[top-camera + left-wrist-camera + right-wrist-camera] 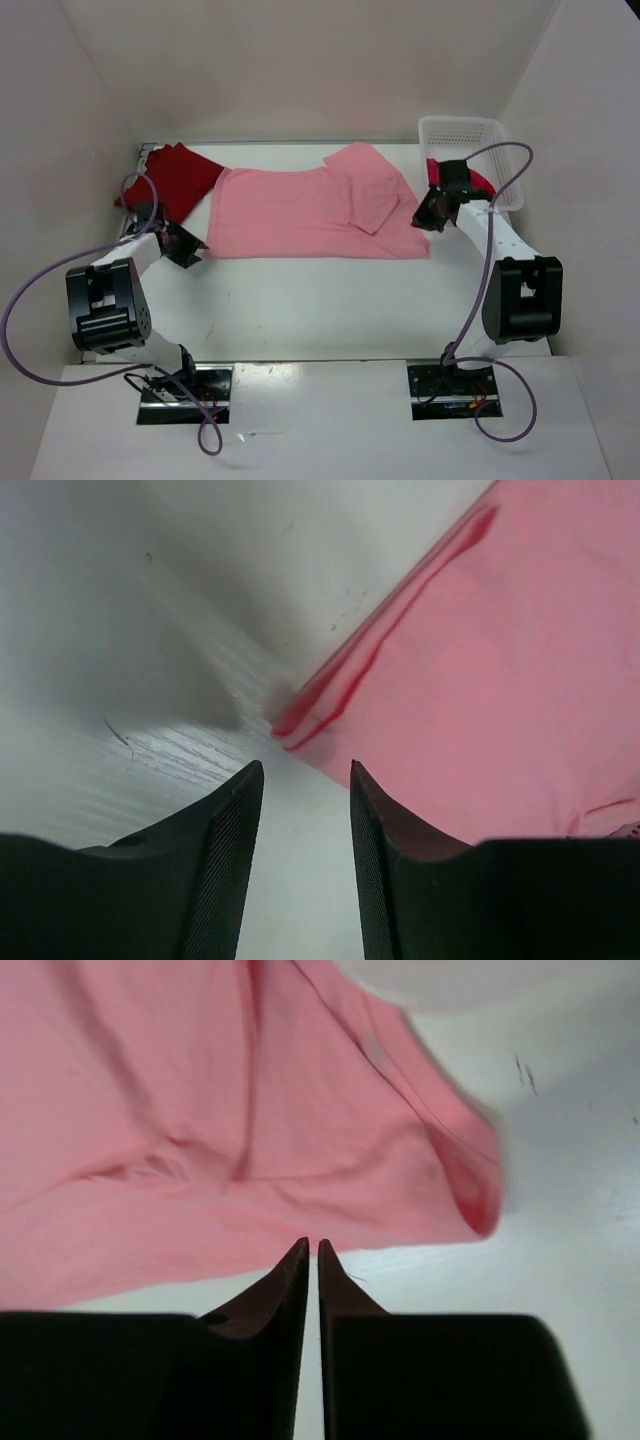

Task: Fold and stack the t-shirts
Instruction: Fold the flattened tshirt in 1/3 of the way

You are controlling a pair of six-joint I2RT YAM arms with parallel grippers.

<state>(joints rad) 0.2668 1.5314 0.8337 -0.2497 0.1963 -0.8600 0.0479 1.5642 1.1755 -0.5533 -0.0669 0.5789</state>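
The light pink t-shirt lies spread on the table, its right sleeve part folded over. My left gripper is open and empty just off the shirt's near left corner, low over the table. My right gripper is shut and empty beside the shirt's right edge. The dark red t-shirt lies bunched at the far left. The crimson-magenta t-shirt pokes out of the basket behind my right wrist, mostly hidden.
A white mesh basket stands at the far right corner. White walls close in the table on three sides. Purple cables loop from both arms.
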